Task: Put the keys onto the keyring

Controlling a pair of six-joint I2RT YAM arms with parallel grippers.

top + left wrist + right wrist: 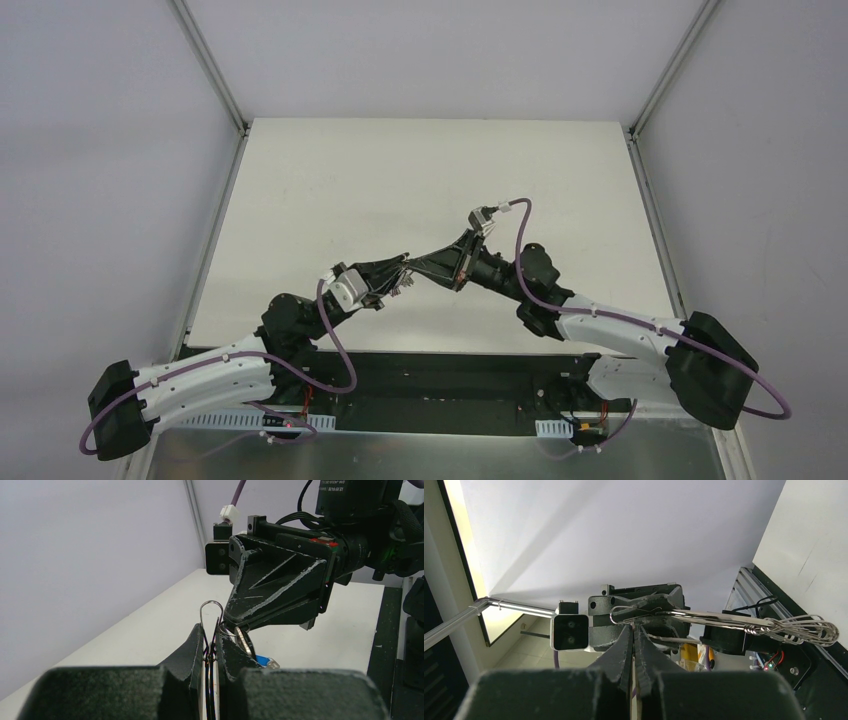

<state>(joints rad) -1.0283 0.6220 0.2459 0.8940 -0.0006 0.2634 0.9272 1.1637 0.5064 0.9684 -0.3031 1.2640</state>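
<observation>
Both arms meet tip to tip above the table's middle. My left gripper (210, 632) (400, 276) is shut on the keyring (210, 611), whose thin wire loop sticks up between the fingers. In the right wrist view the keyring (724, 617) runs as a long wire to a coiled end. My right gripper (633, 627) (227, 624) (438, 264) is shut, with its tips against the wire; whether it pinches anything is unclear. Just under those tips hangs a key with a silver head (246, 641). A blue key head (262, 660) peeks out behind the right finger.
The white table (400, 170) lies below, with grey walls on both sides and a black strip (450, 370) along the near edge. The left wrist's camera (570, 631) faces the right gripper at close range.
</observation>
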